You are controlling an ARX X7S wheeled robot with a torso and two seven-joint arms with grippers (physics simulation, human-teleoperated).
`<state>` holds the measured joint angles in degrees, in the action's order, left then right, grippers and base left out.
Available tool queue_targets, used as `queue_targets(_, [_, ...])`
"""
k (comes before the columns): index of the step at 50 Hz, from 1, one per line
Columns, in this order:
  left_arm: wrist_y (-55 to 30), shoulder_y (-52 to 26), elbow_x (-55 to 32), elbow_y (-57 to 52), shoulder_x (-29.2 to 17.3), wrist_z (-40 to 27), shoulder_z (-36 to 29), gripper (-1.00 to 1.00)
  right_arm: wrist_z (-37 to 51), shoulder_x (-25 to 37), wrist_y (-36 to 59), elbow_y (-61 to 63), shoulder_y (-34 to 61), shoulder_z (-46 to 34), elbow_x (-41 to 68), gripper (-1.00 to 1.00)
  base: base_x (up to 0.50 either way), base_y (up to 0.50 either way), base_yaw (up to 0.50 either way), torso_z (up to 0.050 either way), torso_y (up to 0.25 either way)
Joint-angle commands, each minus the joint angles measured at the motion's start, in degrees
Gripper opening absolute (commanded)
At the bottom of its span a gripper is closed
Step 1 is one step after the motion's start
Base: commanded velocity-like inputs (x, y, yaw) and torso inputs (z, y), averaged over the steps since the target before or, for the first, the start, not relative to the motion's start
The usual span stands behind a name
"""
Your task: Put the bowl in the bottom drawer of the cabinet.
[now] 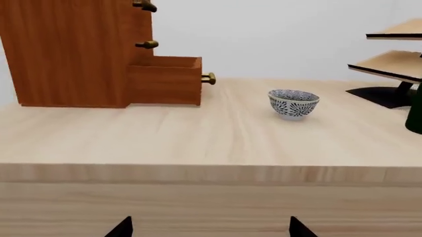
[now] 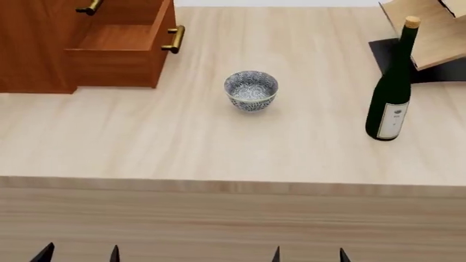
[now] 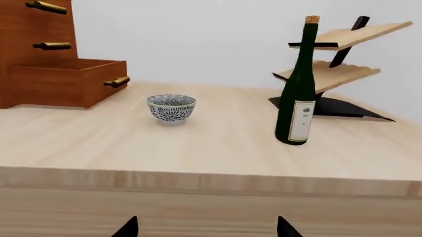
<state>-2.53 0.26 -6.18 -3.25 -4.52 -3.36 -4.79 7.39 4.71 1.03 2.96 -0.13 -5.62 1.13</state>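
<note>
Bowl waiting, drawer already open

The bowl (image 2: 251,90) sits upright mid-table, right of the cabinet's (image 2: 33,49) pulled-out bottom drawer (image 2: 120,52). Left gripper (image 2: 78,254) and right gripper (image 2: 309,254) spread wide, empty; best pinch the rim from above, clear of the bottle (image 2: 393,93).

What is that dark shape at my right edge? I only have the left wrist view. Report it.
Observer: A dark green wine bottle, upright and corked, standing apart from the bowl.
Operator: Check inside the bottom drawer.
Observer: The bottom drawer is pulled out; the head view shows only bare wood inside.
Operator: Give me the right pincer.
Observer: The right pincer is short of the table front edge, tips apart, holding nothing.
</note>
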Motion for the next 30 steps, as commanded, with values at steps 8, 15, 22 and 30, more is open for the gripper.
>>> queue_targets(8, [-1.2, 0.4, 0.2, -1.6, -0.9, -3.7, -1.0, 1.00, 2.0, 1.5, -0.3, 2.0, -1.0, -1.8, -0.1, 1.00, 0.05, 0.50, 0.00, 0.000, 0.089])
queue_targets(15, [-2.2, 0.0, 0.9, -1.5, -1.2, -5.5, -1.4, 1.00, 2.4, 1.9, -0.5, 2.6, -1.3, -2.3, 0.3, 1.00, 0.04, 0.50, 0.00, 0.000, 0.000])
queue_targets(22, [-3.8, -0.7, 1.4, -1.9, -1.6, -7.2, -1.8, 1.00, 3.5, 2.3, 0.6, 3.6, -1.3, -2.4, 0.2, 1.00, 0.05, 0.50, 0.00, 0.000, 0.000])
queue_targets(30, [-4.9, -0.7, 0.0, -4.2, -2.3, -7.4, -1.7, 1.00, 4.1, 2.7, -0.1, 4.7, -1.7, -2.4, 0.7, 1.00, 0.05, 0.50, 0.00, 0.000, 0.000])
